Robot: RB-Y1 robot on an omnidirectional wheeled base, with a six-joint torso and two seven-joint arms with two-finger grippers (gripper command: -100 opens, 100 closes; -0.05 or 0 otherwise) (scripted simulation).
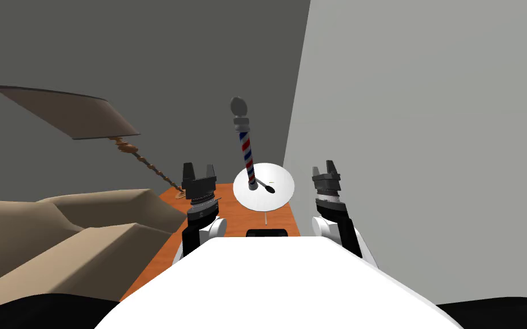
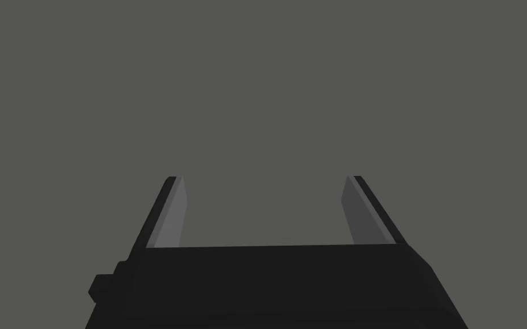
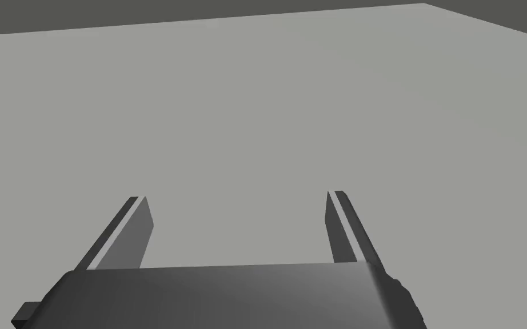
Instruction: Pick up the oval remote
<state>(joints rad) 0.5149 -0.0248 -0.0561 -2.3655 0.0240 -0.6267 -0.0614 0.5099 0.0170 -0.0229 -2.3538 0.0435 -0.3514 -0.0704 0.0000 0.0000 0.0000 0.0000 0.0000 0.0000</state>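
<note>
A beige cushioned sofa stands at the left side of the orange-brown wooden floor. At the floor's far left corner stands a lamp with a tan shade and a turned brown stem. Much nearer than the lamp, the left gripper is held up in front of the robot, its two blades spread wide with nothing between them.

Toward the far right corner there is a white round disc on a thin pale stem. A barber pole striped red, white and blue stands upright on it, and a small black oval piece with a thin grey handle lies next to the pole's foot. The black, round-cornered piece in front of the disc and between the two arms is part of the robot's own body; its near part is hidden.

The right gripper hangs in front of the pale wall on the right, fingers parted and empty.
</note>
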